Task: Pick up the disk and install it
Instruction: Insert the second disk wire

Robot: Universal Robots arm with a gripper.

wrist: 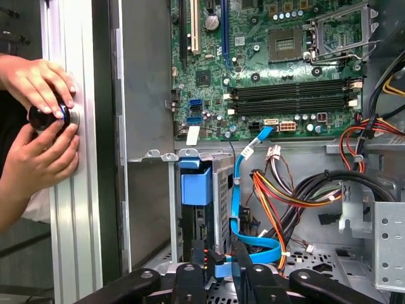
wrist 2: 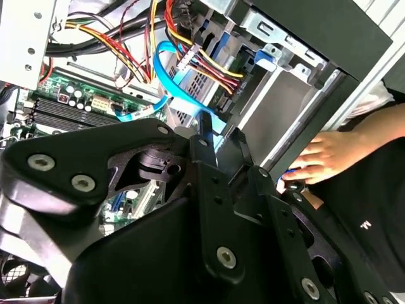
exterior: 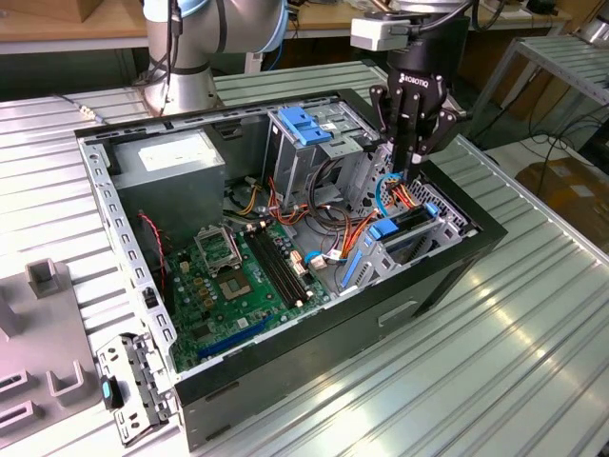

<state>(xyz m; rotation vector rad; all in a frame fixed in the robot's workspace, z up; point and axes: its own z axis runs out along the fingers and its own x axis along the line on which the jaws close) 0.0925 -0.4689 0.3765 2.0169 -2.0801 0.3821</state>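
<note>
The disk [exterior: 407, 227] stands on edge in the lower drive cage at the front of the open computer case [exterior: 114, 205], its blue rails showing. In the first wrist view its blue carrier end [wrist: 196, 189] sits in the cage slot. My gripper [exterior: 411, 176] points down at a slant just above the disk, among the cables. In both wrist views a blue flat cable [wrist: 239, 190] loops past the gripper tip [wrist: 219, 266], and its blue end lies right at the tip [wrist 2: 221, 134]. Contact between gripper and disk is hidden.
A person's hands [wrist: 38, 120] hold a black object at a silver metal bar beside the case, one also in the second wrist view [wrist 2: 319, 158]. Red, yellow and orange cable bundles [wrist: 278, 202] crowd the bay. The motherboard [exterior: 238, 276], grey power-supply box [exterior: 176, 157] and blue bracket [exterior: 304, 124] lie further in.
</note>
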